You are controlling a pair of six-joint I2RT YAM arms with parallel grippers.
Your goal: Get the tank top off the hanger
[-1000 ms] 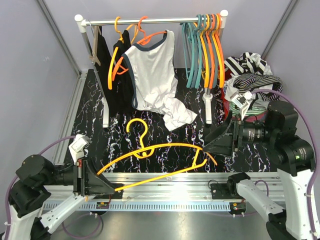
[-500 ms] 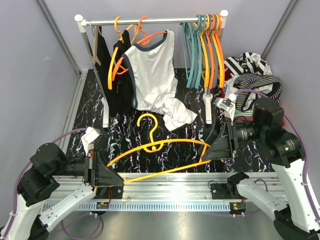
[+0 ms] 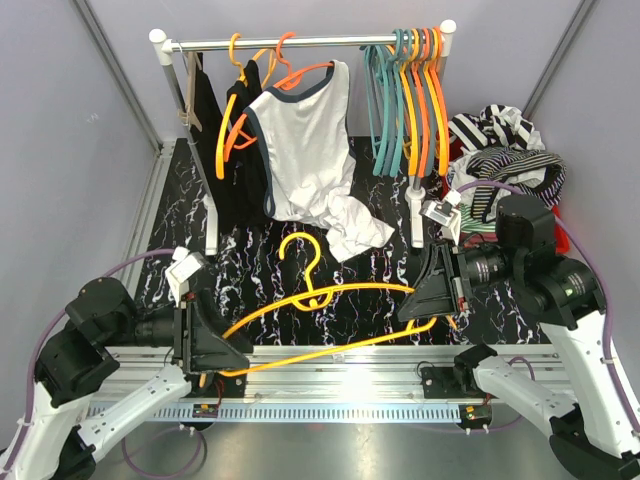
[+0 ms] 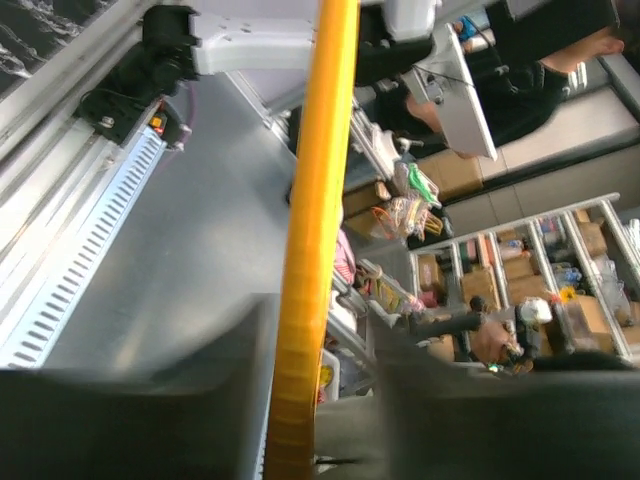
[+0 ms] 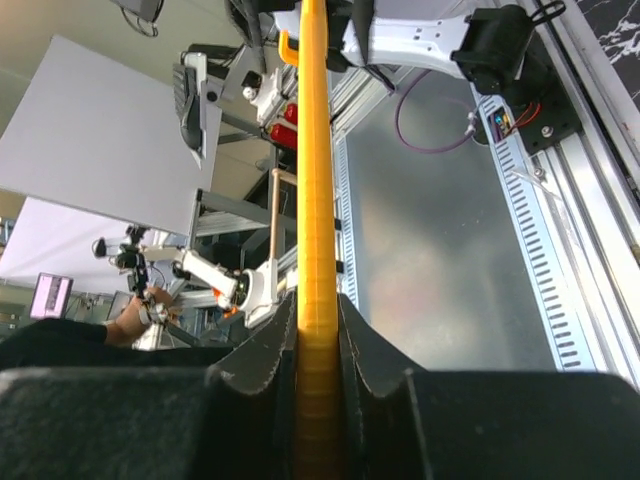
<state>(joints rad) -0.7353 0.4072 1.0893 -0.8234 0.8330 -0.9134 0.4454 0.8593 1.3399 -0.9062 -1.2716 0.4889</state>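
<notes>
The white tank top (image 3: 305, 140) with navy trim hangs on an orange hanger (image 3: 300, 72) on the rack rail, and its hem trails onto the black marbled table (image 3: 180, 200). A bare yellow hanger (image 3: 320, 300) is held above the table's near edge between my two arms. My right gripper (image 3: 420, 300) is shut on its right end; in the right wrist view the jaws (image 5: 318, 340) pinch the yellow bar (image 5: 315, 200). My left gripper (image 3: 225, 355) is open around the left end; the yellow bar (image 4: 315, 250) passes between wide-apart fingers (image 4: 130, 400) without touching them.
A white clothes rack (image 3: 300, 42) stands across the back with dark garments (image 3: 215, 130) at its left and several teal and orange hangers (image 3: 410, 90) at its right. A pile of striped clothing (image 3: 505, 150) lies at the back right. The rack's right post (image 3: 415, 215) stands just beyond my right gripper.
My left gripper has let go of the yellow hanger and now stands open. My right gripper has closed on the hanger's right end. The hanger has shifted slightly to the right.
</notes>
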